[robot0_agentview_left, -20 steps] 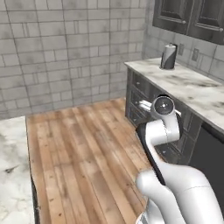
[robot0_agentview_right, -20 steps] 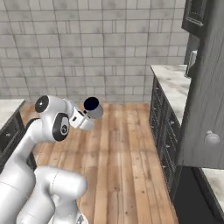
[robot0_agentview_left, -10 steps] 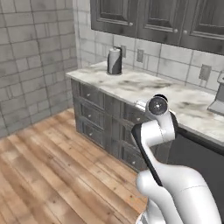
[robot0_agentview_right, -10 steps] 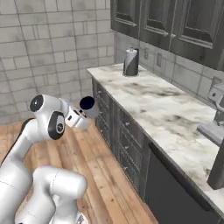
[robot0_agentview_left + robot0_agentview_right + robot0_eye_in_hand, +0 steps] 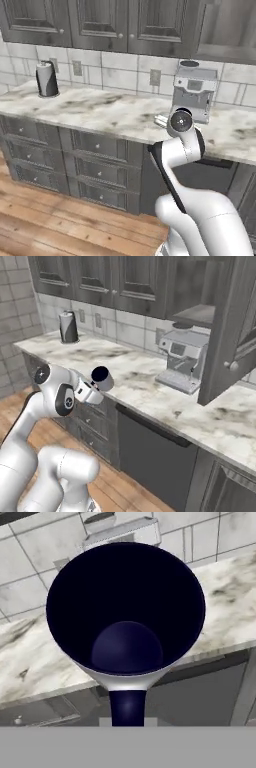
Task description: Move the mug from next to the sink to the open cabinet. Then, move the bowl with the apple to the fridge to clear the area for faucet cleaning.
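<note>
Mug carried, tool clamped on it.
Mug tipped sideways, mouth facing hand camera; arm folded, tool level at bench height.

We see a glossy white arm built of thick, rounded, tube-like links that widen toward a bulbous lower body. A dark grey seam band runs along the slim link in the left base view. Each joint ends in a round dark grey cap ringed in lighter grey, with a small pale centre; the right base view shows two such caps. Beyond the second, a short white wrist block carries dark edging.
</note>
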